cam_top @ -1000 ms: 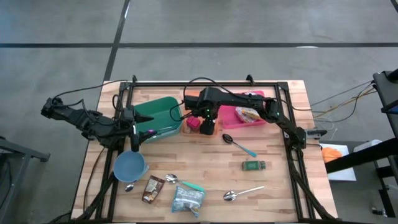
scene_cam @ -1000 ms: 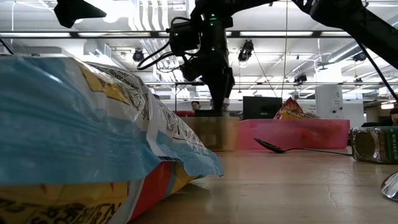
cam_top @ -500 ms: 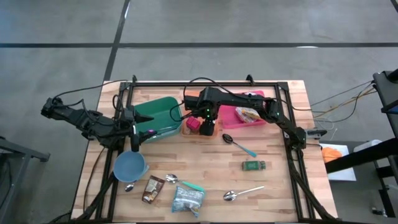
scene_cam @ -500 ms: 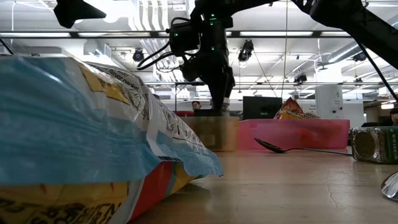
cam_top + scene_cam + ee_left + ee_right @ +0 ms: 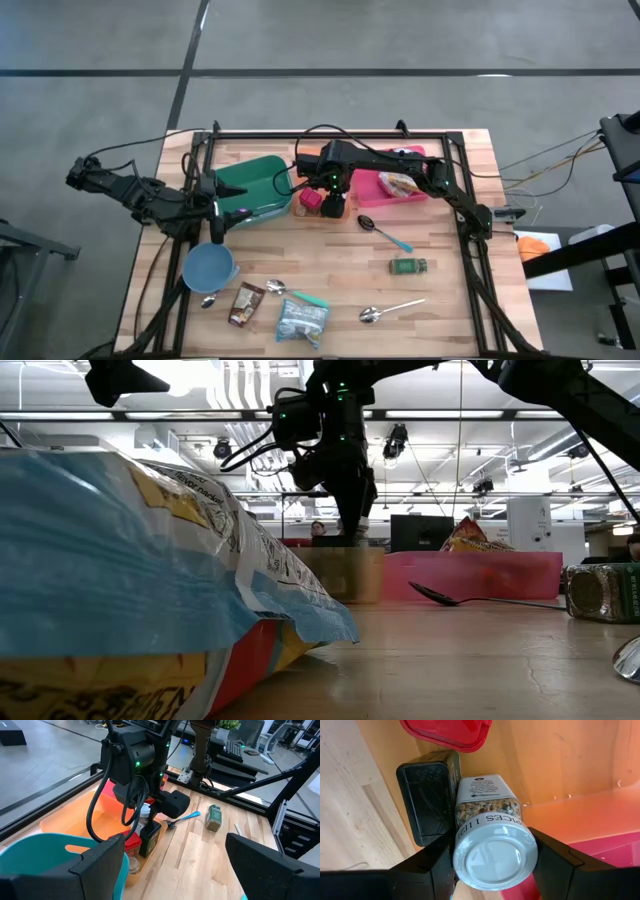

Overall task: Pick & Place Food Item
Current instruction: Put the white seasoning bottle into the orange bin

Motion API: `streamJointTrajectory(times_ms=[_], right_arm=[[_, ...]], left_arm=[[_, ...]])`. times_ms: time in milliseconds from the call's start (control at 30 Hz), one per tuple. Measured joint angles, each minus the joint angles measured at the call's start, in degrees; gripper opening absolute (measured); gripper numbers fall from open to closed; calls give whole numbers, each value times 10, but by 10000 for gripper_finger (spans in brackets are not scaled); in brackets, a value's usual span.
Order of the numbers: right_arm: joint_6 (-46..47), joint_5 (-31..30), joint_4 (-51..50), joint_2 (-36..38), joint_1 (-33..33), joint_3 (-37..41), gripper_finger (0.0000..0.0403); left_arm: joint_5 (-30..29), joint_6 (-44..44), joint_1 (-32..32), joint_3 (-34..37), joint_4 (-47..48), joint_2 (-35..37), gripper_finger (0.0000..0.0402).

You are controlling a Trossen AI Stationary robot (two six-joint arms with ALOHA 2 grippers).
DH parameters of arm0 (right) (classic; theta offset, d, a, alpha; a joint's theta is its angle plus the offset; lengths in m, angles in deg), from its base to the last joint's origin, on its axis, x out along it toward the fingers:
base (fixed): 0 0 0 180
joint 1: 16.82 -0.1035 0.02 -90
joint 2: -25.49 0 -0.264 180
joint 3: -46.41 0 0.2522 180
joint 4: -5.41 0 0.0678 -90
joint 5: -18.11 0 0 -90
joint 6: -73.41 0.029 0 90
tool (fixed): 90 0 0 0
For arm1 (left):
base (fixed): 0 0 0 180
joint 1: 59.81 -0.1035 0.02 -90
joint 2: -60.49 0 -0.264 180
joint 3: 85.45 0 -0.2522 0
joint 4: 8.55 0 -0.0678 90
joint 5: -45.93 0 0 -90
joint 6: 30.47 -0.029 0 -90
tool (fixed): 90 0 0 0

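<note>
Nothing is shifting since a second ago; both arms are holding still. The spice jar (image 5: 490,837) is standing upright in the orange bin (image 5: 560,765), long axis vertical, pinched at its white lid by the right gripper (image 5: 492,857) pointing straight down. A black tin (image 5: 427,800) is touching the jar at its 9 o'clock; a red-lidded tub (image 5: 447,730) sits at 12. The left gripper (image 5: 170,862), fingers spread, is waiting over the green bin (image 5: 250,180), farther off.

pale wood table (image 5: 440,250), glossy foil bag (image 5: 130,590), shiny metal spoon (image 5: 385,311)
</note>
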Motion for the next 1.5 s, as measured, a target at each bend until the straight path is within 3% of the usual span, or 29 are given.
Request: streamJointTrajectory(times_ms=[300,467,1500], right_arm=[[-11,-4,6,0,0,0,206],[-11,-45,8,1,1,0,206],[-12,-30,7,16,-3,-1,206]], left_arm=[[0,0,0,0,0,0,346],[0,1,0,0,2,0,346],[0,6,0,0,7,0,347]])
